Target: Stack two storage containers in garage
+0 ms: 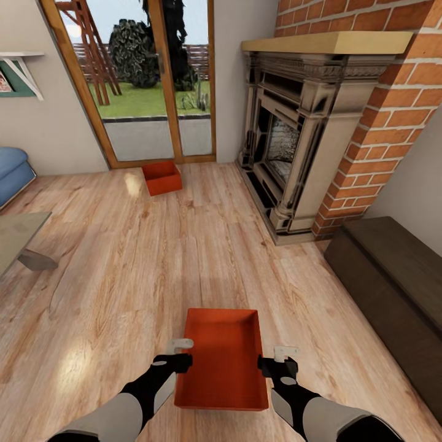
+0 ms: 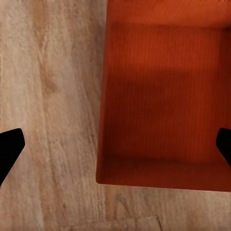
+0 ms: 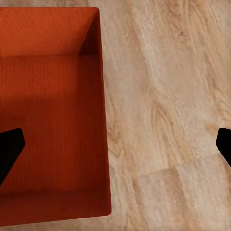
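In the head view a blue sofa (image 1: 12, 174) sits at the far left edge, with a grey table (image 1: 18, 236) corner nearer on the wood floor (image 1: 123, 270). The left gripper (image 1: 178, 354) hovers just beside the near box's (image 1: 224, 362) left wall, its jaws spread wide; in the left wrist view its dark fingertips (image 2: 9, 149) stand far apart, one over the planks, the other over the box (image 2: 163, 101). Glass doors (image 1: 147, 80) stand at the back, and the far box (image 1: 162, 177) lies on the floor before them, well apart from the near one. The right gripper (image 1: 278, 359) hangs just beside the near box's right wall, jaws likewise wide apart, straddling that wall (image 3: 103, 115) in the right wrist view. A brick fireplace (image 1: 307, 135) and a dark bench (image 1: 393, 276) stand on the right
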Controlling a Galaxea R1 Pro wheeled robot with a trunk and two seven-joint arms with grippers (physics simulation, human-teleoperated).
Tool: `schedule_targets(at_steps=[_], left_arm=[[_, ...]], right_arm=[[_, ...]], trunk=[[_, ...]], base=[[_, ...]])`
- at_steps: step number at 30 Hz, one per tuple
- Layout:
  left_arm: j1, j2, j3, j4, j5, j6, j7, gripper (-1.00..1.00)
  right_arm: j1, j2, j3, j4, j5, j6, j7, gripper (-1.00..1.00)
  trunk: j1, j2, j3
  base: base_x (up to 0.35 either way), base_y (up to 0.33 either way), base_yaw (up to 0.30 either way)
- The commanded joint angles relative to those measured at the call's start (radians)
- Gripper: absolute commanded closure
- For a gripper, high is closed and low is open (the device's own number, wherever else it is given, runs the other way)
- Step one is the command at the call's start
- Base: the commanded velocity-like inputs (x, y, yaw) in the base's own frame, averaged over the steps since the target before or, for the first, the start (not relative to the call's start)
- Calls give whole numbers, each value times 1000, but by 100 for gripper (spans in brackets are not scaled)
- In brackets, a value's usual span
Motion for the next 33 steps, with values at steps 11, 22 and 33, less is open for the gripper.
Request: schedule_targets(at_steps=[11, 22, 33], left_arm=[[0, 0, -9, -15, 6, 7, 6, -100], [0, -1, -8, -15, 8, 8, 6, -100], [0, 6, -8, -15, 6, 8, 7, -100]], right_arm=[[-1, 0, 8, 1, -7, -3, -3, -100], [-1, -1, 7, 1, -6, -3, -3, -100], [-1, 1, 7, 1, -6, -1, -3, -100]], trunk=[[0, 0, -1], [11, -21, -10], [54, -98, -45]], base=[[0, 0, 0], [0, 0, 0], [0, 0, 0]])
